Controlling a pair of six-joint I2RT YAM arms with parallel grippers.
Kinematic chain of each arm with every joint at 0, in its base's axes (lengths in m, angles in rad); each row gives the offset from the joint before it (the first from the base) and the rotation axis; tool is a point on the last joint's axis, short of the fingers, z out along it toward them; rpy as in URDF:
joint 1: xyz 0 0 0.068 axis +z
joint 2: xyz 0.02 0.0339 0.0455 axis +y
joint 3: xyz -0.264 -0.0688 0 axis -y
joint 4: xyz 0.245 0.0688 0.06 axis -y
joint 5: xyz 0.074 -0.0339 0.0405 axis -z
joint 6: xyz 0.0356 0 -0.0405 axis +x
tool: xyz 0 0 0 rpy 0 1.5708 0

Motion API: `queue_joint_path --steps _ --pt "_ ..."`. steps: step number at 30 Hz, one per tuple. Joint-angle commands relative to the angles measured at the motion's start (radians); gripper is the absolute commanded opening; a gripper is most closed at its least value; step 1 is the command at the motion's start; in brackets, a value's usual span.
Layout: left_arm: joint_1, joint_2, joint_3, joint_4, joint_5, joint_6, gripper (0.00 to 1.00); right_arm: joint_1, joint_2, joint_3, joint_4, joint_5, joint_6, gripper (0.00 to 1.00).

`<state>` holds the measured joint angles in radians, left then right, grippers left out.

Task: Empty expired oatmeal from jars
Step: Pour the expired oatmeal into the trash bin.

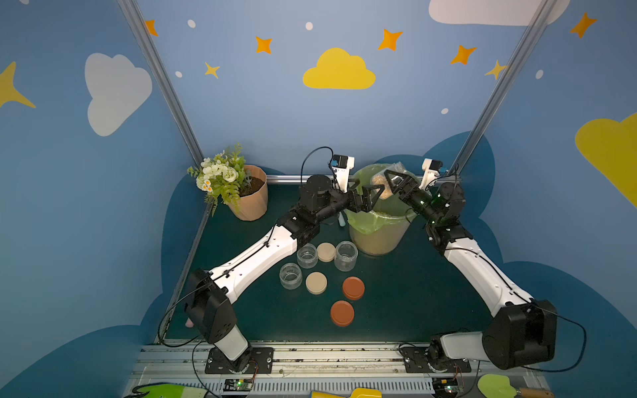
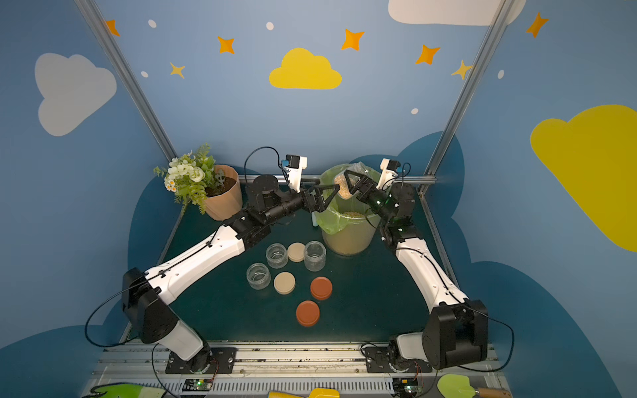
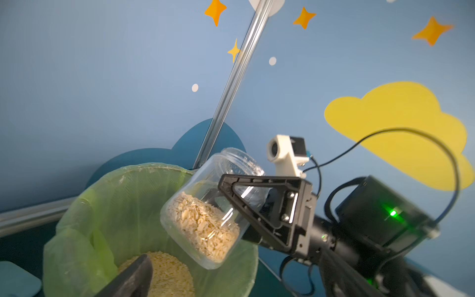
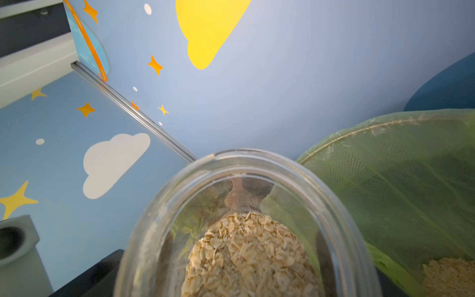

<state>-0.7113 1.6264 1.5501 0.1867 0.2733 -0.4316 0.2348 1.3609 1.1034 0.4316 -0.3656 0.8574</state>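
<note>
flowerpot (image 1: 253,206) (white blooms) | green-lined bin (image 1: 379,241) | both at back wall

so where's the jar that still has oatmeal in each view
Top view: jar above the green-lined bin, centre.
Top view: jar above the bin, centre.
Left wrist: jar lower centre, tilted over the bin.
Right wrist: jar bottom centre, close up.
Shared landmark: the bin's green liner.

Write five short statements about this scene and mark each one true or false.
1. The right claw holds a lidless jar with oatmeal above the bin. True.
2. The left claw is shut on a lid. False: it is open and empty.
3. Three empty jars stand on the table. True.
4. The loose lids are all rust-red. False: two are beige.
5. The bin is empty. False: oatmeal lies in it.
</note>
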Motion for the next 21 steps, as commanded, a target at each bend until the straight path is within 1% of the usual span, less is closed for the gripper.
queue_joint_path --steps 1,3,5,8,11,14,15,17,21 --pt "-0.005 -0.015 0.008 -0.091 -0.028 -0.227 1.0 0.017 -0.019 0.008 0.217 0.064 0.106 0.36" --pt "-0.004 -0.02 -0.016 -0.077 -0.054 -0.328 1.0 0.027 -0.022 -0.032 0.282 0.125 0.155 0.35" --pt "-0.006 -0.016 -0.038 -0.044 -0.054 -0.419 1.0 0.036 -0.027 -0.057 0.33 0.172 0.184 0.35" --pt "-0.004 0.001 -0.049 0.013 -0.035 -0.568 1.0 0.054 -0.025 -0.07 0.394 0.209 0.194 0.37" --pt "-0.013 0.018 -0.039 0.064 -0.041 -0.681 1.0 0.079 -0.025 -0.074 0.422 0.245 0.198 0.37" --pt "-0.033 0.033 -0.024 0.072 -0.054 -0.767 1.0 0.104 -0.027 -0.093 0.466 0.31 0.199 0.37" --pt "-0.041 0.038 -0.026 0.084 -0.094 -0.806 1.0 0.109 -0.027 -0.095 0.464 0.325 0.203 0.37" --pt "-0.055 0.049 -0.026 0.117 -0.113 -0.857 1.0 0.119 -0.028 -0.096 0.468 0.347 0.207 0.37" --pt "-0.079 0.076 0.0 0.118 -0.154 -0.906 1.0 0.146 -0.025 -0.113 0.496 0.387 0.217 0.37"
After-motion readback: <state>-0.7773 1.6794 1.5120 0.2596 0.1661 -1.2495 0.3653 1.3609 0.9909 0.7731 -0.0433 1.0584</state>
